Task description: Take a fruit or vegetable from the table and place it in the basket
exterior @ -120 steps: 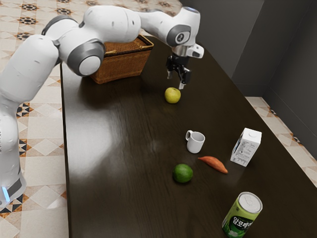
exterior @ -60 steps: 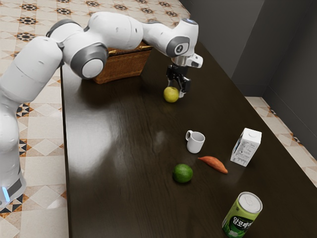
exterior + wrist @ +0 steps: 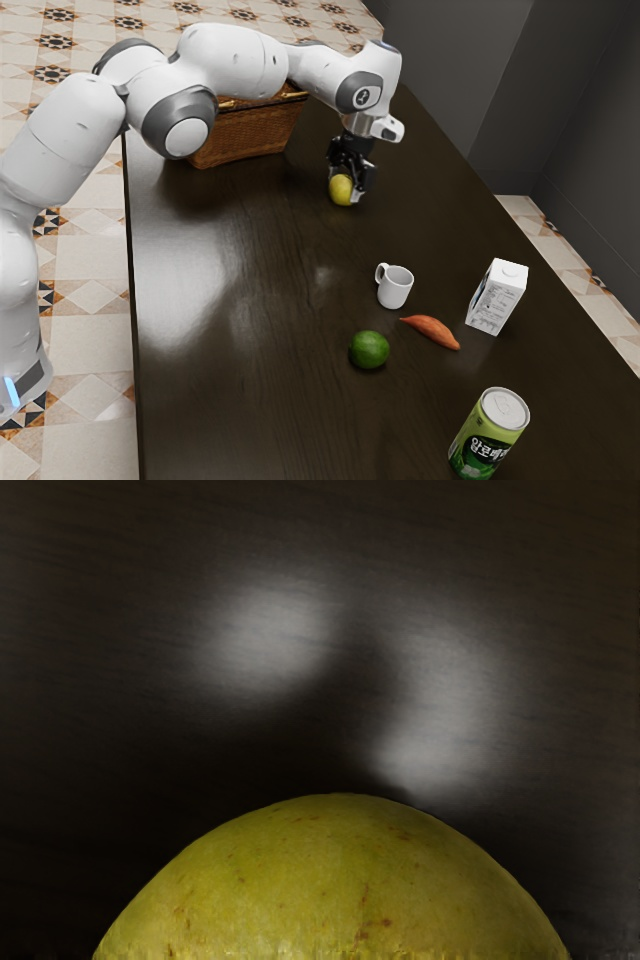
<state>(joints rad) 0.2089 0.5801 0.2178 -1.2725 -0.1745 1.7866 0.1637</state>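
**Yellow fruit [image 3: 341,190] at the fingers [image 3: 345,187], outside the basket [image 3: 246,137]**

The brown woven basket stands upright on the dark worktop [image 3: 250,300], toward the exterior view's upper left. The white arm [image 3: 232,62] covers part of its rim and opening in that view, so its contents cannot be told. The white mug [image 3: 395,290] is upright, well apart from the basket; how much it holds, if anything, cannot be made out.

Near the mug lie an orange root vegetable [image 3: 432,331] and a green lime [image 3: 369,350], apart from each other. A white carton [image 3: 497,297] stands upright beyond the root vegetable, toward the exterior view's right, and a green can [image 3: 489,435] is upright nearer the camera. None of these stands between the fruit and the basket.

The yellow fruit is directly below the hand, its rounded top large in the wrist view. Whether the fingers are wide or closed on it cannot be told.
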